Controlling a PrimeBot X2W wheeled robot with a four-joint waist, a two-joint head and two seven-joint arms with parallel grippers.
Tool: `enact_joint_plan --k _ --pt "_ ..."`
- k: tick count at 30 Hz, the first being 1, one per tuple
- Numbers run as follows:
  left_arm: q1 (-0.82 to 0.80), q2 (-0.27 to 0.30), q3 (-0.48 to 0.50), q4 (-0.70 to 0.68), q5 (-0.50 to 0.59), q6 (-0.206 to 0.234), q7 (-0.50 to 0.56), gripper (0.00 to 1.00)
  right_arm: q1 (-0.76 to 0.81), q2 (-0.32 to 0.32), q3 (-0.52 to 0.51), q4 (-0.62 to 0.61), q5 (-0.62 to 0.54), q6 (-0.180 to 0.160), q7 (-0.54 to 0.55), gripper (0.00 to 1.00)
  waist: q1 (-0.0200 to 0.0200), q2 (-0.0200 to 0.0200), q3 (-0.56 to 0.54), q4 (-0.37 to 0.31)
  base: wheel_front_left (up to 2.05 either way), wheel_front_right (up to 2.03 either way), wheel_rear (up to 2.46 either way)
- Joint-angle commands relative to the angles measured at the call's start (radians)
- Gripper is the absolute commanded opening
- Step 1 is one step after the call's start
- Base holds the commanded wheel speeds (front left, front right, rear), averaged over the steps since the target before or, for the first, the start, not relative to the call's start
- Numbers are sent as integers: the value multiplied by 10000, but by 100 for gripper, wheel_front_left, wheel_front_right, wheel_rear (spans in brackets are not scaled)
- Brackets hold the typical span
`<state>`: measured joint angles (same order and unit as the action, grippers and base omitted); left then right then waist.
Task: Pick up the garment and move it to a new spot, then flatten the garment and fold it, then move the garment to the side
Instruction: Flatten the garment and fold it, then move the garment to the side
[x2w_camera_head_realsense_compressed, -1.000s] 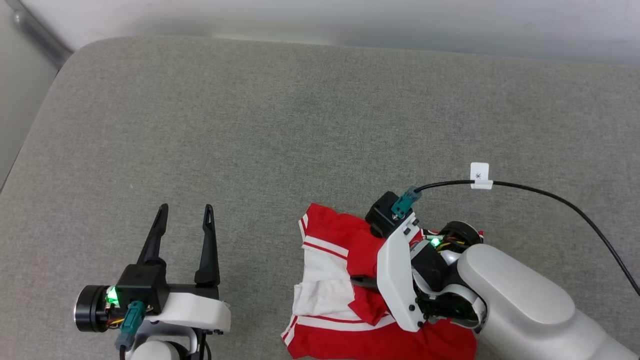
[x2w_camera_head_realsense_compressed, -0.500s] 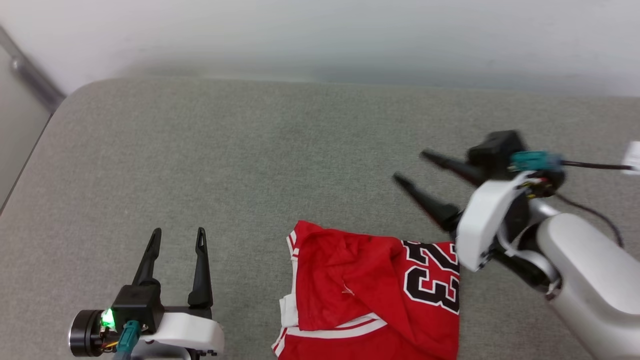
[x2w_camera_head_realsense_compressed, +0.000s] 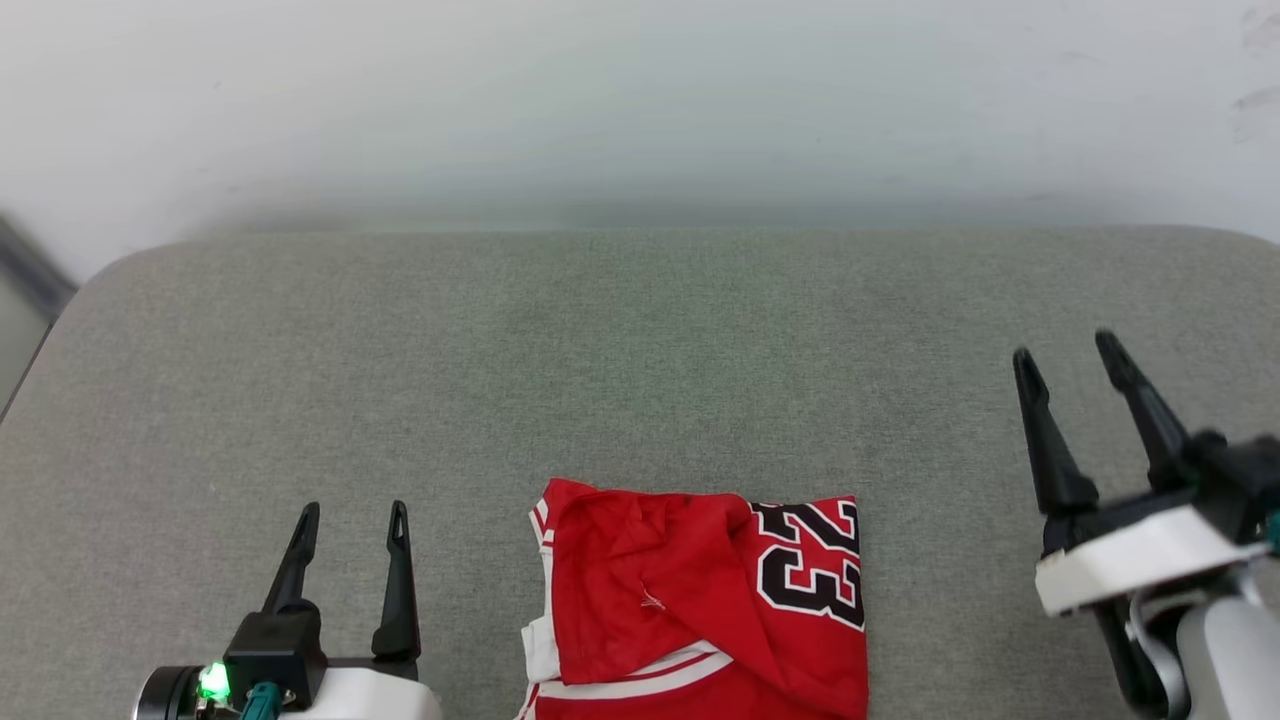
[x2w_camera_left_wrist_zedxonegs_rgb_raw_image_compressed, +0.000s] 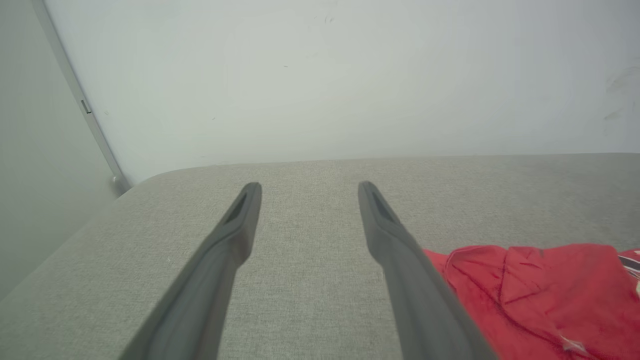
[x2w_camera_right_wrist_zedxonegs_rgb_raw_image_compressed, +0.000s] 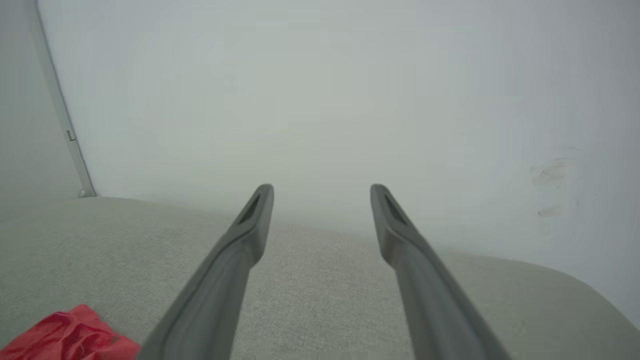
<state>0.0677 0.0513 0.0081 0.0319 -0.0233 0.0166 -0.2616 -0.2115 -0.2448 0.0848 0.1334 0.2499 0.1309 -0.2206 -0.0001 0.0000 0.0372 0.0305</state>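
Fingers (x2w_camera_head_realsense_compressed: 399, 580) of the left gripper (x2w_camera_head_realsense_compressed: 354, 510) stand parted, with bare grey cloth showing between them and nothing held. Fingers (x2w_camera_head_realsense_compressed: 1040, 430) of the right gripper (x2w_camera_head_realsense_compressed: 1062, 347) are likewise spread wide and empty, their tips leaning slightly toward the robot's left. Both wrist views confirm this: each pair of dark fingers runs out with a clear gap between them, and nothing lies in either gap.

A green light (x2w_camera_head_realsense_compressed: 213, 682) glows on the left wrist behind the fingers. The right gripper's white housing (x2w_camera_head_realsense_compressed: 1130, 555) sits at the lower right of the head view, apart from any cloth.

The garment (x2w_camera_head_realsense_compressed: 690, 610) lies on the grey upholstered surface (x2w_camera_head_realsense_compressed: 640, 350) at its near edge, between the two grippers and nearer the left one. Neither gripper touches it. It is folded into a rough rectangle, and the bottom of the head view cuts off its lower part. A creased red panel lies on top at the left, a black-and-white "23" (x2w_camera_head_realsense_compressed: 812, 570) shows at the right, and white trim with red stripes (x2w_camera_head_realsense_compressed: 620, 680) shows along the lower left.

In the left wrist view the garment appears at the lower right, partly behind one finger. In the right wrist view a red corner shows at the lower left.

A pale wall (x2w_camera_head_realsense_compressed: 640, 100) rises behind the surface, with a thin metal strip (x2w_camera_left_wrist_zedxonegs_rgb_raw_image_compressed: 80, 105) at its left.
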Motion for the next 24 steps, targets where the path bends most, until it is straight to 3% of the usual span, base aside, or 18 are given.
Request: enact_joint_plan --k 1,7,17,24 --pt "122 -6 37 -39 -17 4 -47 100 285 183 -167 -135 -152 -4 -95 100 1 0 -51 -37 0 0 0" --pt "297 -7 56 -67 -20 -44 -46 100 1683 1050 -874 -577 -520 -2 -329 100 1 0 -215 -35 0 0 0" --pt "466 -8 70 -151 70 -145 -46 100 3204 1805 -1345 -1030 -821 -4 -449 100 1 0 -266 72 0 0 0" --pt "456 -11 98 -131 33 -138 -46 100 2502 1775 -1633 -1548 -928 -4 -444 100 1 0 -246 32 0 0 0"
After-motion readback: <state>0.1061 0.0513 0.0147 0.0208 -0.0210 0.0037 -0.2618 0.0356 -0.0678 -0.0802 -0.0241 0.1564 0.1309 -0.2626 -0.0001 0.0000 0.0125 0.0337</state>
